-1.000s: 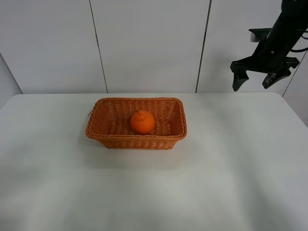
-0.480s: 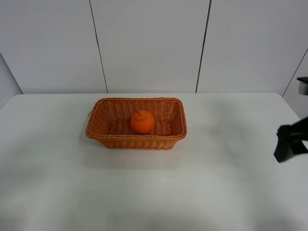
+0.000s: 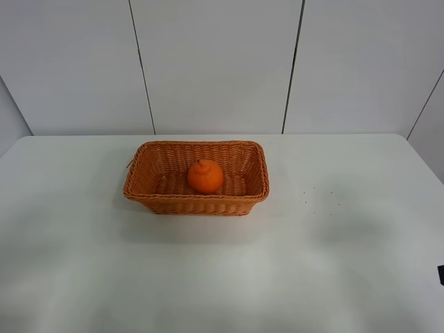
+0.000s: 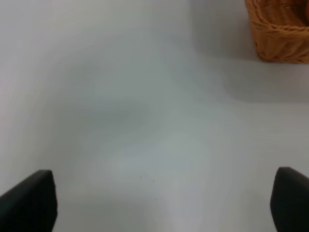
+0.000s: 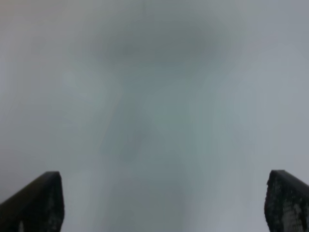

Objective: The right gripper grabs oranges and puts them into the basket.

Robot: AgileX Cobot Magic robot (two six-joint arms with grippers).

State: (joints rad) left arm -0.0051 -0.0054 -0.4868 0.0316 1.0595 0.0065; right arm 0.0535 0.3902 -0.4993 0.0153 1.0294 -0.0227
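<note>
the right gripper [image 5: 164, 203] shows only the tips of its two fingers [image 5: 36, 203] at the low corners of its wrist view, set wide apart with nothing between them and only blurred pale table beneath. in the high view this arm is almost gone, just a dark sliver at the frame's right edge, well away from the work. the left gripper [image 4: 159, 203] also has its fingers [image 4: 29, 203] spread wide and empty, hanging over bare table [image 4: 145, 106], with a corner of the basket [image 4: 280, 29] showing at the far side of its wrist view.

the oranges [image 3: 205, 176] amount to one fruit, and it already sits inside the basket [image 3: 196, 204], roughly in the middle of the woven floor, knobby top upward, not touching the rim. the basket stands on the table [image 3: 222, 270] toward the back, left of centre. no other fruit shows anywhere on the table.

judging from this, the placing step looks done and the task seems essentially complete. the next move probably calls for nothing more than parking the right arm clear, unless another fruit is brought in, in which case it would need to be reached with the fingers spread like this.
</note>
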